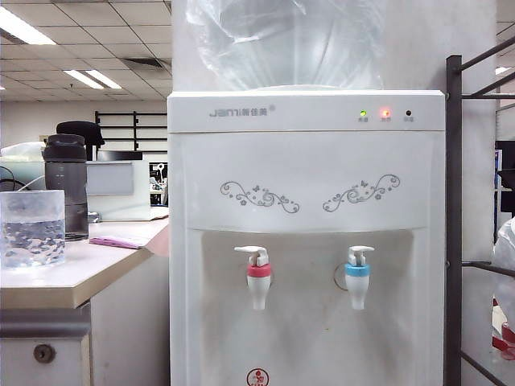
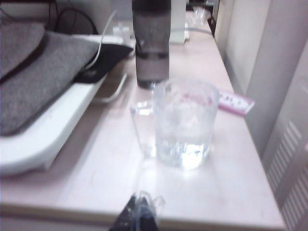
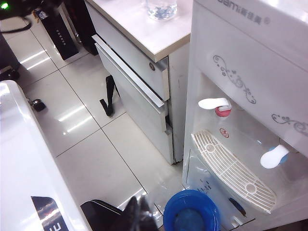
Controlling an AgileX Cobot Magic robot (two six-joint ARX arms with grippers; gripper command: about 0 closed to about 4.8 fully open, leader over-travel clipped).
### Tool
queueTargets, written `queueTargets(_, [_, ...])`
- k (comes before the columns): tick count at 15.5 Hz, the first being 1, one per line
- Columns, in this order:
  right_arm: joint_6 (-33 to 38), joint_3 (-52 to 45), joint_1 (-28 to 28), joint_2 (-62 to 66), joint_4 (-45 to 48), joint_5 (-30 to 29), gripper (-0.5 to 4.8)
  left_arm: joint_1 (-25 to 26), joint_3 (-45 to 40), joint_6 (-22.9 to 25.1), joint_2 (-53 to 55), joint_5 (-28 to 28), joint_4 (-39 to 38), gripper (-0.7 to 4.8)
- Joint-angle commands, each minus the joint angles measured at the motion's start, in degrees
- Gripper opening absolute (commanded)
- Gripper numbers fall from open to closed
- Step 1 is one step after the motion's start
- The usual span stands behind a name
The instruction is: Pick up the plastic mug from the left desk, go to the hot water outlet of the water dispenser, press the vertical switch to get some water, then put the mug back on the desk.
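Mug [image 2: 183, 122] stands on the bench [image 2: 96, 168] left of the dispenser [image 1: 306, 201], holding some water, apart from the left claw [image 2: 139, 211], whose jaws are together. Right claw [image 3: 139, 214], jaws together, hangs above the floor.

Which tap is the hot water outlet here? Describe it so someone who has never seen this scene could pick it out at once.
Start at the tall white water dispenser with the big clear bottle on top. In the recess below its grey floral scrolls hang two small white taps side by side. The hot water outlet is the one nearer the desk, with a red collar; its twin has a blue collar.
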Motion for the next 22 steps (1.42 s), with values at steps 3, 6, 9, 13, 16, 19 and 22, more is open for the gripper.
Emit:
queueTargets(3, [0.0,0.1,0.0,0.0,0.6,0.0,-0.05,0.0,0.0,0.3,-20.7,-2.1,-17.4,-0.05])
queueTargets(6, [-0.2,0.1,-1.0,-0.1,0.7,1.1,-0.05,0.0,0.1,0.3,-21.6,-2.0,-15.0,-0.05])
queueTargets(9, [-4.6,-0.9,-15.0,-4.8,2.7,-1.3,-0.05,0.0,0.1,0.3,-21.6,-2.3,-15.0,-0.05])
queueTargets(13, [-18.4,-11.0,-38.4,-19.4,18.4,6.0,-0.05,0.0,0.1,0.3,-21.6,-0.7,-15.0,-0.05])
queueTargets(16, [-8.2,-32.9,-49.2,-36.3,24.3,3.6,-0.05,0.0,0.1,0.3,-21.6,-0.8,-15.1,-0.05])
queueTargets(19, [-5.5,-44.0,-51.5,-36.2,38.4,-1.4,-0.05,0.0,0.1,0.3,-21.6,-0.8,-15.3,-0.05])
queueTargets(22, [-5.3,-44.1,-52.1,-36.2,36.8,-0.3,-0.05,0.0,0.1,0.3,-21.6,-0.8,-15.3,-0.05])
